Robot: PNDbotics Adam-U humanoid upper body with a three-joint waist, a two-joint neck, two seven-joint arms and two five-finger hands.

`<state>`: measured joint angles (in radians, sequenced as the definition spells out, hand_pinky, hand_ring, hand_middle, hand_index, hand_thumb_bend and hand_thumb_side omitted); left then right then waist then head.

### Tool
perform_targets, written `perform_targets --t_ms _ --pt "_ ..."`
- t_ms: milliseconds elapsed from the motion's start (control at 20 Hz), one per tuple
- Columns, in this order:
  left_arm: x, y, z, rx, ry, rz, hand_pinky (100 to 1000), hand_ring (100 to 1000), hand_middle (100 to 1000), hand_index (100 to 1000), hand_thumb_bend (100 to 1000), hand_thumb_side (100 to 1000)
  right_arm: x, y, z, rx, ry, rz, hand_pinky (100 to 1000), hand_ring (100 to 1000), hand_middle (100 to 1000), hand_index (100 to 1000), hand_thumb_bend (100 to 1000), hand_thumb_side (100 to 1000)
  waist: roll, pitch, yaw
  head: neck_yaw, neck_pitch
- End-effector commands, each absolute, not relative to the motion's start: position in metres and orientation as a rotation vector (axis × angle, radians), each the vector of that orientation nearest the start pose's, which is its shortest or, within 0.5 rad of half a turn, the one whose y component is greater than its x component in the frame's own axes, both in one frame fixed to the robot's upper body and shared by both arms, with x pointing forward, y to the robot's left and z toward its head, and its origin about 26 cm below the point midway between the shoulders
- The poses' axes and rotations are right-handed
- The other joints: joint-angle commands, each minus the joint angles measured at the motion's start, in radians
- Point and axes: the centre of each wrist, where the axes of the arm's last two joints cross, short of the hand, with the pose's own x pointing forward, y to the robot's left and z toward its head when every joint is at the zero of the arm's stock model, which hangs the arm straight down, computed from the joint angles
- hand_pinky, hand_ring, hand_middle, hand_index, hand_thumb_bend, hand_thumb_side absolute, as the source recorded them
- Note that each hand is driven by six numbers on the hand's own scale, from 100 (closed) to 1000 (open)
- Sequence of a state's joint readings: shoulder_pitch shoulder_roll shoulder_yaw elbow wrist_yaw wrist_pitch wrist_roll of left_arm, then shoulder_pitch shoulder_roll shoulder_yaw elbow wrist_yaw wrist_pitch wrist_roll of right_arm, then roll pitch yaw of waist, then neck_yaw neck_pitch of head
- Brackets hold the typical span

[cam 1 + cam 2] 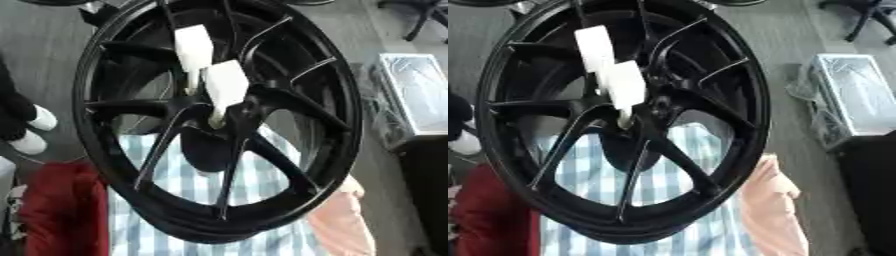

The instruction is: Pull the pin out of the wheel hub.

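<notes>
Two white blocks sit over the middle of the black wheel [332,145], and neither robot hand shows in either view, so how far a hand is open, what it touches and how the arm is posed cannot be told. The lower block [227,85] tapers into a pale, thin pin [215,116] whose bottom end meets the hub [197,112], where the spokes come together. The upper block [194,44] stands just above and to the left of the lower one, their corners nearly touching; whether it belongs to the same pin cannot be told. The wheel stands tilted and fills most of the view, its rim reaching the top edge. Seen through the spokes, a blue-and-white checked cloth [197,187] lies behind its lower half, a red cloth [61,210] at its left edge and a pink cloth [346,225] at its right. A clear plastic box [418,95] sits on the grey floor [39,37] to the right.
</notes>
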<state>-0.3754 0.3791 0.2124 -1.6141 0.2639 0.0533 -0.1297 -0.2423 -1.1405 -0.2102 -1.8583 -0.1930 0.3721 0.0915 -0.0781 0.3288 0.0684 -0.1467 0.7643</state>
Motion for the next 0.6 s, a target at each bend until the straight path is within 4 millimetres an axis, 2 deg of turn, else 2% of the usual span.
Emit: perform_targets --t_ms 50,100,300,350,400,450,500,550,600 --pt "0.347 0.358 0.173 0.093 -2.005 -0.132 814 741 705 747 150 777 0.262 -0.423 0.336 -0.981 -1.698 0.532 620 496 213 374 100 197 0.007 -0.023 -0.008 0.029 0.003" --pt "0.347 0.358 0.173 0.094 -2.007 -0.13 814 741 705 747 150 777 0.258 -0.426 0.327 -1.01 -1.688 0.495 620 496 213 374 100 197 0.009 -0.022 -0.011 0.035 0.001" --pt "0.346 0.358 0.174 0.099 -2.02 -0.124 816 743 707 748 141 770 0.232 -0.432 0.267 -1.123 -1.623 0.32 626 503 223 388 100 199 0.023 -0.015 -0.02 0.061 -0.02" --pt "0.346 0.358 0.174 0.097 -2.024 -0.125 816 743 707 748 139 769 0.226 -0.435 0.252 -1.152 -1.609 0.275 640 515 246 411 100 100 0.027 -0.014 -0.02 0.064 -0.025" --pt "0.347 0.357 0.174 0.095 -2.027 -0.127 816 743 708 748 136 766 0.222 -0.437 0.24 -1.177 -1.597 0.244 662 542 293 462 100 220 0.031 -0.013 -0.02 0.066 -0.029" --pt "0.347 0.356 0.174 0.093 -2.031 -0.127 816 743 708 748 135 764 0.218 -0.439 0.227 -1.19 -1.584 0.225 678 565 340 510 100 224 0.034 -0.012 -0.02 0.068 -0.032" --pt "0.347 0.355 0.174 0.091 -2.034 -0.127 817 743 708 748 134 763 0.214 -0.44 0.215 -1.192 -1.569 0.216 718 630 463 613 100 234 0.038 -0.012 -0.021 0.072 -0.035" --pt "0.347 0.355 0.174 0.088 -2.036 -0.126 817 743 708 748 133 763 0.21 -0.44 0.205 -1.198 -1.551 0.217 734 672 528 710 100 254 0.042 -0.012 -0.022 0.075 -0.037" --pt "0.347 0.355 0.174 0.087 -2.037 -0.125 817 744 708 748 132 762 0.207 -0.44 0.197 -1.209 -1.533 0.224 766 762 688 852 100 370 0.045 -0.011 -0.023 0.077 -0.039"
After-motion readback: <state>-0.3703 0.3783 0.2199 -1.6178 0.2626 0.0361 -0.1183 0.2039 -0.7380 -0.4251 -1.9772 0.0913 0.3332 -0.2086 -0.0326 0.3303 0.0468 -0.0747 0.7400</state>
